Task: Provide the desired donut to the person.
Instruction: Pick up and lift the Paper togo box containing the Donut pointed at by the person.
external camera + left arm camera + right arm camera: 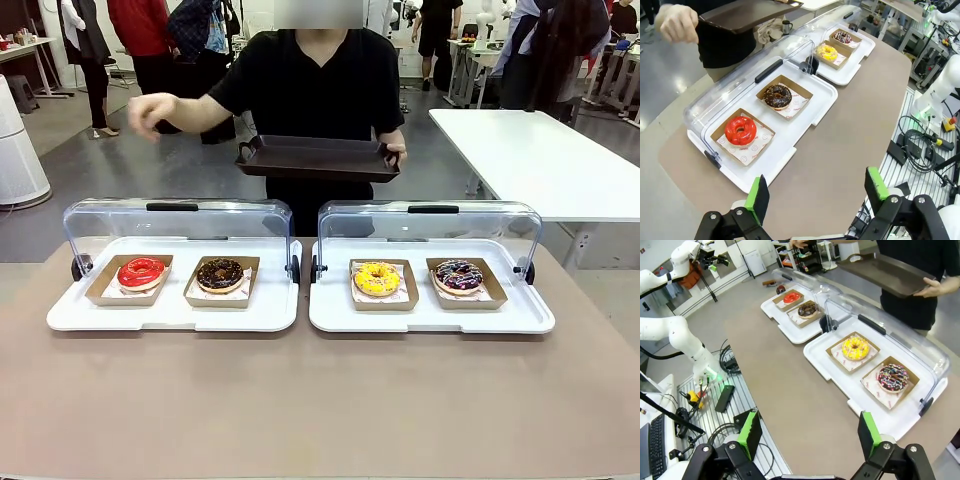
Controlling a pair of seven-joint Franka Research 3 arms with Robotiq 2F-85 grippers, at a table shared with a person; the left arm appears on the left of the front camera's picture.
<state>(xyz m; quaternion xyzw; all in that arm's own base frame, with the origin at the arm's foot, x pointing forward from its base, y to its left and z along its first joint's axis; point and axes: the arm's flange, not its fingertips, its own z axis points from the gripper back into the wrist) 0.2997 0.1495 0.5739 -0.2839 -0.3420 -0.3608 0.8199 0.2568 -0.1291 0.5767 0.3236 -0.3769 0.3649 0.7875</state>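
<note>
Table (300, 400), red donut (141, 272), illegible liner print (746, 151)

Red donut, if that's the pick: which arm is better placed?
Left, likely: the red donut sits in the left tray, close ahead of the open left gripper.

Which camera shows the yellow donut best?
The right wrist view: the yellow donut is big there, seen from above, with its hole clear. The front view shows it smaller, from a lower angle. The left wrist view shows it farther off, about as big as in the front view.
</note>
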